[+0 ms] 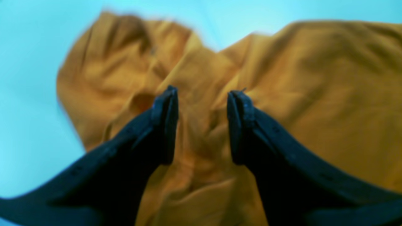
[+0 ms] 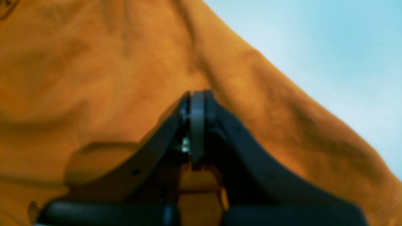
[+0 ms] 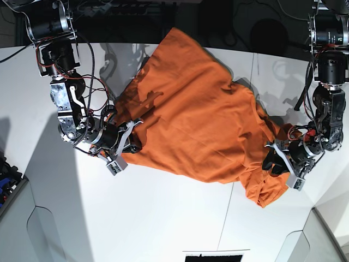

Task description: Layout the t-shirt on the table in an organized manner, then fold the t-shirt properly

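The burnt-orange t-shirt lies crumpled across the middle of the white table, running from the far edge to a bunched end at the near right. My left gripper stands open over that bunched end. In the left wrist view the left gripper has creased t-shirt under and between its dark fingers. My right gripper is at the shirt's left edge. In the right wrist view the right gripper is shut low over the t-shirt. Whether it pinches cloth does not show.
Both arm bases and cables stand along the dark far edge. A thin seam line crosses the table on the right. Dark and blue objects sit off the table's left side. A black strip lies at the near edge.
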Motion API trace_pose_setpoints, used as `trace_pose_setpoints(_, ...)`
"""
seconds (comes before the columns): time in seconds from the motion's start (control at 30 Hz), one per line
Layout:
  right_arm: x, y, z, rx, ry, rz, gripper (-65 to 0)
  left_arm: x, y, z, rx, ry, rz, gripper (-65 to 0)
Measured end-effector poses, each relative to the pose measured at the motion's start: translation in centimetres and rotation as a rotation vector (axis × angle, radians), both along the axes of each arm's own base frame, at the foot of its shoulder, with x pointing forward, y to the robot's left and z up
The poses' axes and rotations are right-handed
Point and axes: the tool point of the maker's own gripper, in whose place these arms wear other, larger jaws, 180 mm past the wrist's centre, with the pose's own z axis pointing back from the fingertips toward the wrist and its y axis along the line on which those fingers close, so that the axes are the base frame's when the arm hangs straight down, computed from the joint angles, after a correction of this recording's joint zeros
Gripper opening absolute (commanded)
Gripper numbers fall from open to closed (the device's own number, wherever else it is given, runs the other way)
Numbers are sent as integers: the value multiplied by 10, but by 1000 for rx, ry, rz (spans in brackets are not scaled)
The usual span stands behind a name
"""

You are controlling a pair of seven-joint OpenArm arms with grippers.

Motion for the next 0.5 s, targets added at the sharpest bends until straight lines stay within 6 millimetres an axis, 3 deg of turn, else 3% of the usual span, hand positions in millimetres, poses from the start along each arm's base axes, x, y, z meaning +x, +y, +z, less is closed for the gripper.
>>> trace_pose_setpoints(0.13, 0, -1, -1, -13, -4, 4, -650, -12, 21, -19, 12, 63, 40, -386)
trace_pose_setpoints(0.33, 0, -1, -1, -13, -6, 5, -650, -24, 91, -3, 125, 108, 145, -386)
trace_pose_setpoints(0.5, 0, -1, -1, -14, -8, 5, -650, -35, 87, -9, 89, 147, 126, -386)
